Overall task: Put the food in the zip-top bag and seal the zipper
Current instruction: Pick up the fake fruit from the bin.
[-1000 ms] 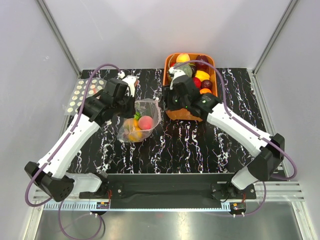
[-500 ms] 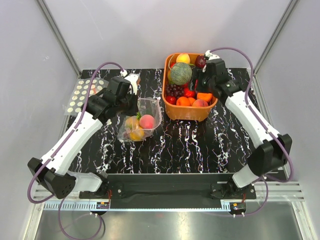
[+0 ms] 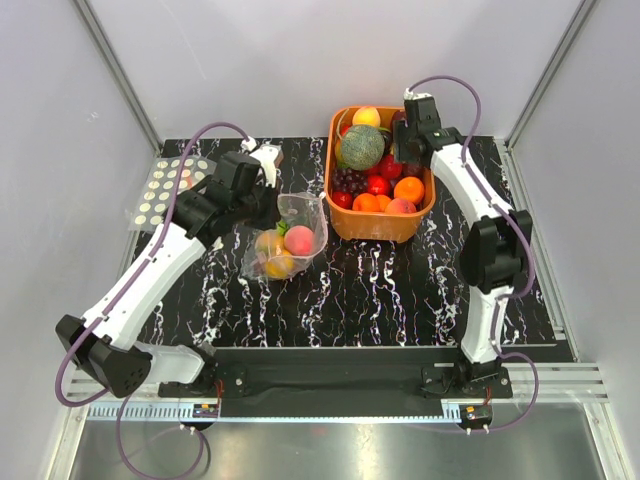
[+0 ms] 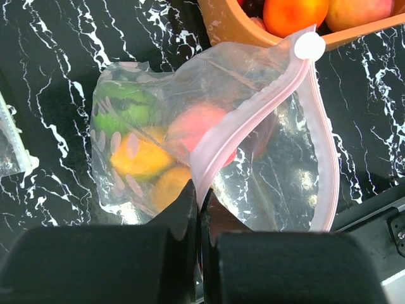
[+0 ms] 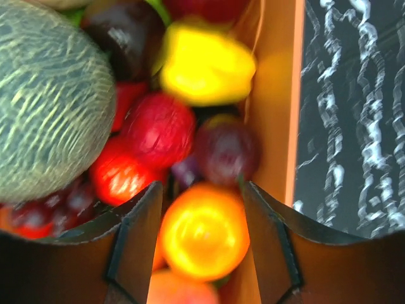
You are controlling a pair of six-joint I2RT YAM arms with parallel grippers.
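- Left gripper (image 4: pixel 197 206) pinches the zipper (image 4: pixel 250 111) of the zip-top bag (image 4: pixel 126 107), left of the basket (image 5: pixel 275 95).
- Right gripper (image 5: pixel 202 196), jaws apart and empty, hovers over an orange fruit (image 5: pixel 202 234) inside the basket.

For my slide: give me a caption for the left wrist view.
Left gripper pinches the zip-top bag by its pink zipper; mouth open, fruit inside, orange basket behind.

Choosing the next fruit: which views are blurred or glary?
Right wrist view: blurred, the fruit in the orange plastic basket smeared. Left wrist view: sharp, mild sheen on the pink-dotted clear plastic bag. Top view: crisp, evenly lit.
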